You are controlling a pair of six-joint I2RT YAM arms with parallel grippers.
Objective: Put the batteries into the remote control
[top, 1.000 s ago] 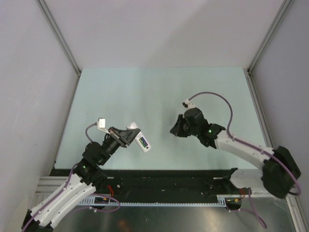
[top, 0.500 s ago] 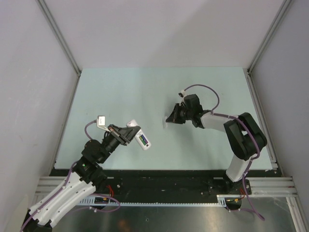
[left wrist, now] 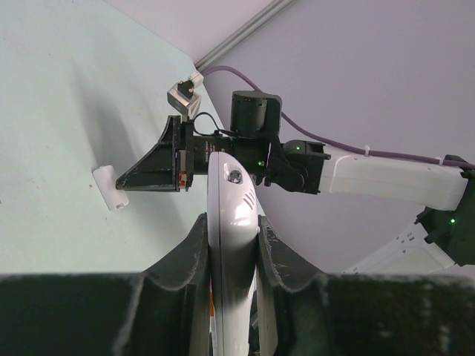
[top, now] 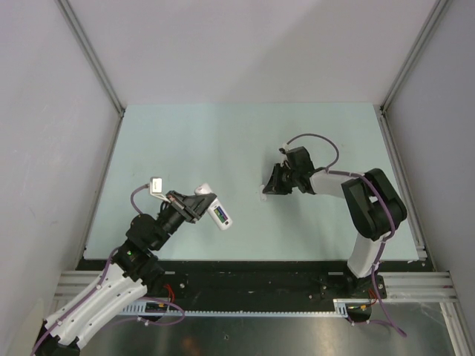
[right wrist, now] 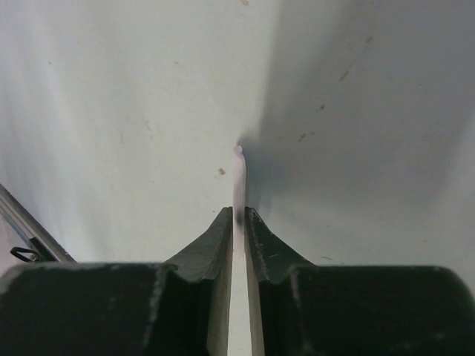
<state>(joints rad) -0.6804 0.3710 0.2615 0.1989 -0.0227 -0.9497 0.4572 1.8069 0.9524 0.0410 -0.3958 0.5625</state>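
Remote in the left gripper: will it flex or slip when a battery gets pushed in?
Remote control probably stiff: it juts from the left gripper with no sag. Its glossy, rounded shell could slip or pivot, though the fingers pinch its broad faces.

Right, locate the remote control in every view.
Top external: remote control, left of centre, held by the left claw.
Left wrist: remote control, bottom centre, edge-on.
Right wrist: not in it.
Shared landmark: small white piece at the right claw's tip, in all three.
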